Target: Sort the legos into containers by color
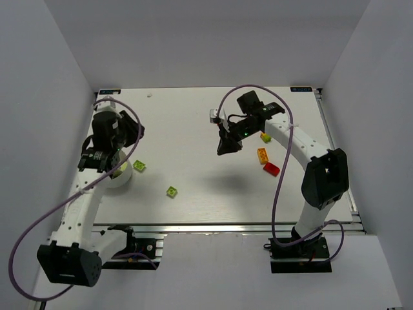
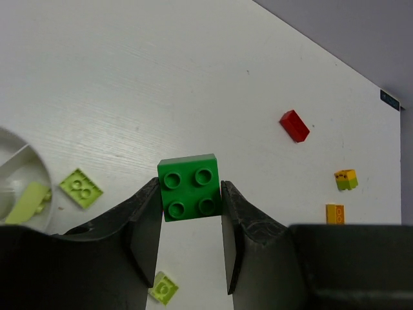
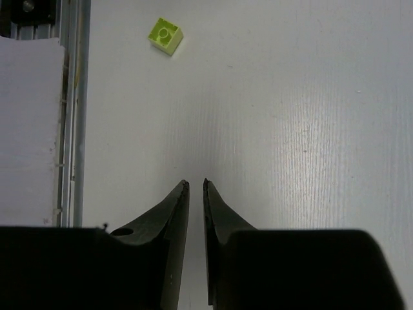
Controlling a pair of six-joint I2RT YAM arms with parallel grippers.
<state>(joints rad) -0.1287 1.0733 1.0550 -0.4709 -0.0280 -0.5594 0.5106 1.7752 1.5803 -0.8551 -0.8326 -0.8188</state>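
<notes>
my left gripper point(image 2: 189, 194) is clamped on a dark green brick point(image 2: 189, 186), one finger on each side of it, studs facing the wrist camera, held off the table point(image 1: 193, 116). in the left wrist view the dish point(image 2: 29, 169) sits at 9 o'clock from that brick, cut off by the frame edge. a lime piece point(image 2: 26, 201) lies inside the dish, though i cannot tell which compartment. a lime plate point(image 2: 80, 187) lies flat on the table just beside the dish's rim, and a lime brick point(image 2: 163, 287) shows between the fingers at 6 o'clock. farther out, a red brick point(image 2: 295, 125) lies at 2 o'clock, a yellow-and-lime brick point(image 2: 346, 179) at 3 o'clock, and an orange brick point(image 2: 335, 213) near it at 4 o'clock. all three are well apart from the dish. from the top camera, the left gripper hangs beyond the dish at the table's 9 o'clock side. my right gripper point(image 3: 195, 184) is near 1 o'clock from the table's centre, with those three bricks to its 3 and 4 o'clock. its fingers are almost together, with only a thin slit between the tips and nothing in it. in the right wrist view, a lime brick sits at 11 o'clock from the tips, near the rail point(image 3: 71, 97).
</notes>
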